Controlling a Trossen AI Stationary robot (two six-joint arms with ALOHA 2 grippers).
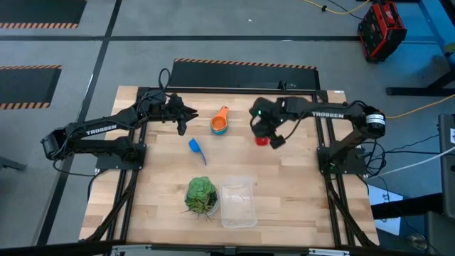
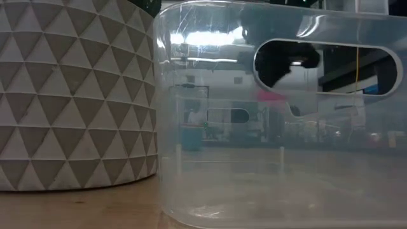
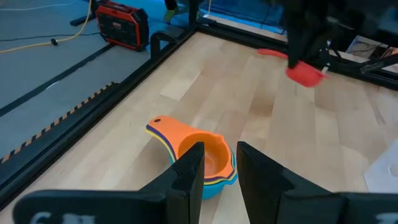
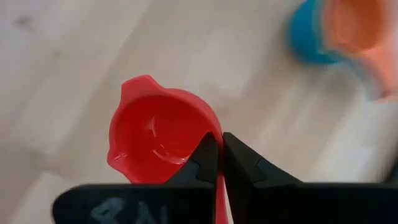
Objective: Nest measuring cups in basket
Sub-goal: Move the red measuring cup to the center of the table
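Small red plastic measuring cup point(image 4: 158, 134): bowl open, handle pinched between dark gripper fingers. Nested stack of plastic measuring cups, orange uppermost point(image 1: 220, 123): upright on the wooden table; separate blue scoop point(image 1: 196, 148) lying nearby. Clear rectangular plastic basket point(image 1: 238, 202): upright at the table's front edge.

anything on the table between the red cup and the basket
No, bare wood in the high view. The red cup is held by the right gripper, and nothing sits between it and the basket.

Dark arms, white "TROSSEN" lettering
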